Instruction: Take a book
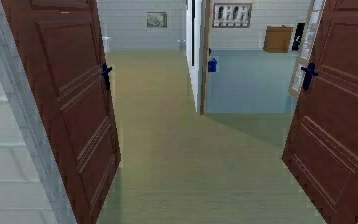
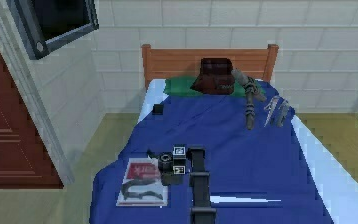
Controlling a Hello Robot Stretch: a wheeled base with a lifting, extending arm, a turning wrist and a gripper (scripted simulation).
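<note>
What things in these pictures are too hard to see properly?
- Arm side view: whether the gripper holds anything, because the book lies on the bed right at it.
- Arm side view: grey long things near the headboard, too small to name.
- Forward view: a small blue thing, far off and too small to name.
- Forward view: the wall picture, too far off to tell what it shows.

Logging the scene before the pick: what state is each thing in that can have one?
Door at the forward view's left: open.
Door at the forward view's right: open.
Book: closed, lying flat on the bed.
Gripper: near the book; cannot tell whether it holds anything.
Dark red bag or case: propped against the headboard.
</note>
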